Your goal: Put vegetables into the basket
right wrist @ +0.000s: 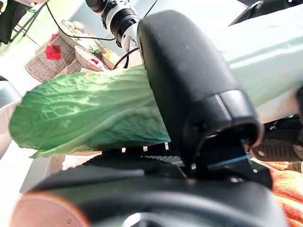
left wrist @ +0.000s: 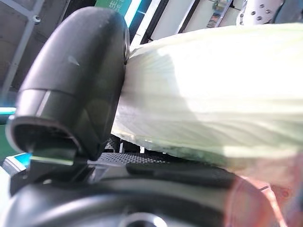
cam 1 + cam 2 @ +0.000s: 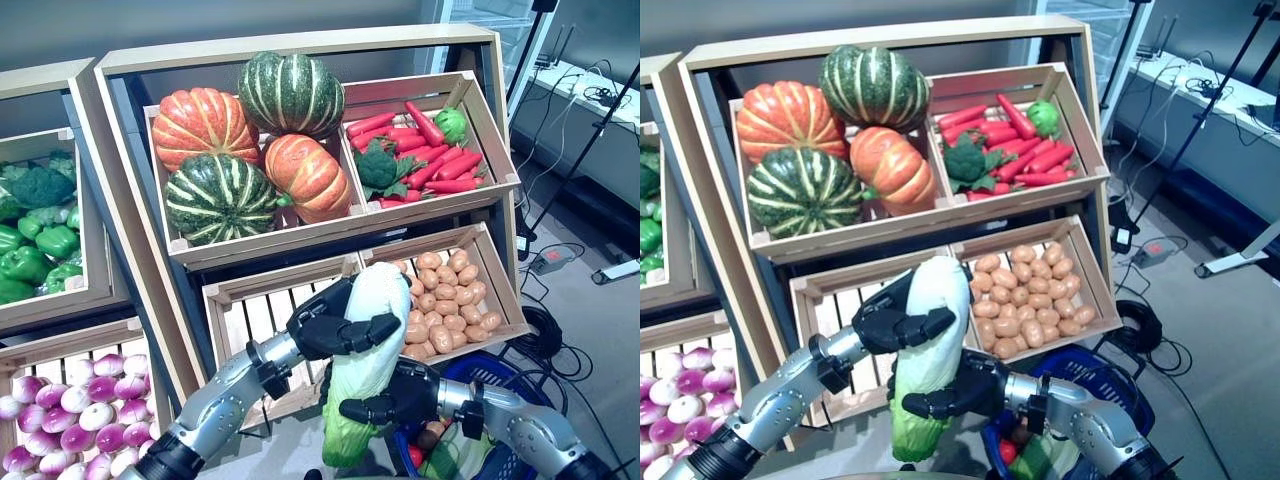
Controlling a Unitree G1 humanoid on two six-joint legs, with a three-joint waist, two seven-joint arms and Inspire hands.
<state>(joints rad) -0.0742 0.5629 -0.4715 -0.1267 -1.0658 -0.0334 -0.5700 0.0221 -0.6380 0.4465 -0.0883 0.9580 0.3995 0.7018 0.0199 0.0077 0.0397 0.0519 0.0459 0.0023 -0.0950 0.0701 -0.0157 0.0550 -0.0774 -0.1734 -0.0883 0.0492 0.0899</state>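
Observation:
A long napa cabbage, white at the top and green at the bottom, hangs upright in front of the lower crates. My left hand is curled round its white upper part. My right hand is curled round its green lower part. The blue basket stands on the floor just right of the cabbage, below my right arm. Red and green vegetables lie in it.
The wooden stand rises behind, with crates on two levels. An empty slatted crate is right behind my left hand, and a crate of potatoes is beside the cabbage. Cables lie on the floor at right.

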